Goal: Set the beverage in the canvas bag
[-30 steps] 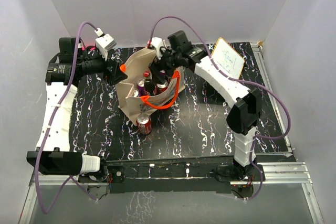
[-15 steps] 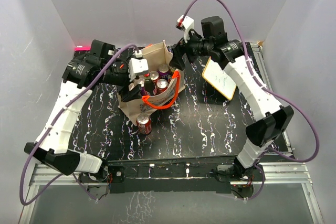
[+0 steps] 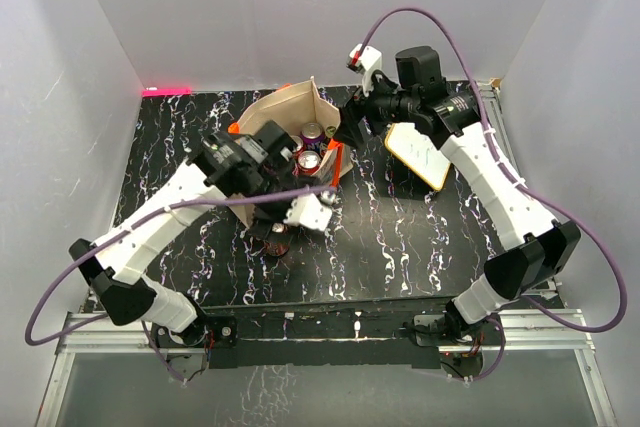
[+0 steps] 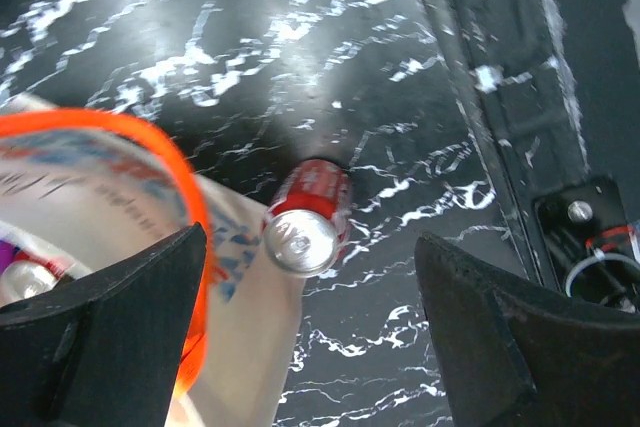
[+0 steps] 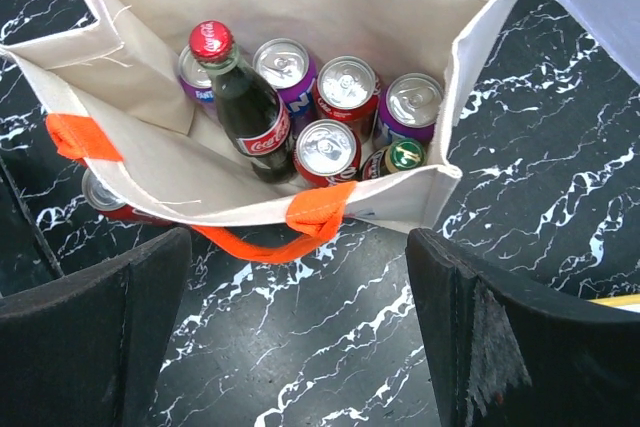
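Left wrist view shows my left end effector (image 4: 310,252), released, poised over the can (image 4: 305,232) on the tabletop (image 4: 400,47) just beside the bag (image 4: 250,347), which I judge a pre-grasp alignment, while the right end effector (image 5: 298,245), also released, overlooks the bag mouth.

The canvas bag (image 5: 330,7) gapes upward with its walls spread, so entry from above is open. Inside, a tall cola bottle (image 5: 245,97) and packed cans (image 5: 345,82) crowd the floor. An orange handle (image 5: 250,244) droops over one rim. The red can (image 4: 308,219) lies tight against the bag's side, with bare desk (image 4: 400,27) flanking its other side.
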### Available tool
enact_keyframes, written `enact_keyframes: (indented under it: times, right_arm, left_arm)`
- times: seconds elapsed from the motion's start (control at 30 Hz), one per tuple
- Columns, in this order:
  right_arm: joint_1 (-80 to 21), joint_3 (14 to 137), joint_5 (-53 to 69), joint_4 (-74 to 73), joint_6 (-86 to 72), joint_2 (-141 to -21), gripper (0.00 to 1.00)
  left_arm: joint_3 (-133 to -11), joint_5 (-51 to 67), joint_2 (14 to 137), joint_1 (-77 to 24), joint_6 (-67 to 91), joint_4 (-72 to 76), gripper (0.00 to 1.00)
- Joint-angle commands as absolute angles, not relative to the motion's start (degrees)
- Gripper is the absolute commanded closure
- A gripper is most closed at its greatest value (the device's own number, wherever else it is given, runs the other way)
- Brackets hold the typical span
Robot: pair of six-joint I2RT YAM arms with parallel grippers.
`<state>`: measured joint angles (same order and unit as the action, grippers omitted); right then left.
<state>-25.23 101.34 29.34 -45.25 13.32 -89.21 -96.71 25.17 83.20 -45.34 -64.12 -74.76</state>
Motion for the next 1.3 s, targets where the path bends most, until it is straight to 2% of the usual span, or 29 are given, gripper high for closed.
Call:
enact_keyframes:
  times: [0.0,0.43,0.67,1.0,1.27]
  right_arm:
    - [-23.32,100.81,28.79,-41.92,12.30,-85.62,0.08]
    - [-17.91,96.57,32.51,-40.28,9.32,-82.24,0.08]
    - [-16.35,96.98,35.13,-39.43,6.93,-83.51,0.09]
    - [-15.74,97.51,36.18,-39.07,6.10,-84.63,0.09]
    - [-15.36,97.23,36.69,-38.78,5.73,-85.03,0.09]
  left_arm:
    - [-90.14,21.56,81.29,-50.14,-72.72,-77.29,0.15]
    - [-71.78,15.51,81.33,-50.55,-82.87,-63.88,0.08]
    - [-70.46,14.00,83.46,-47.09,-86.52,-59.94,0.07]
    - [-70.38,13.49,87.09,-42.87,-89.45,-59.18,0.12]
    - [-68.81,13.25,87.29,-42.01,-90.35,-59.47,0.20]
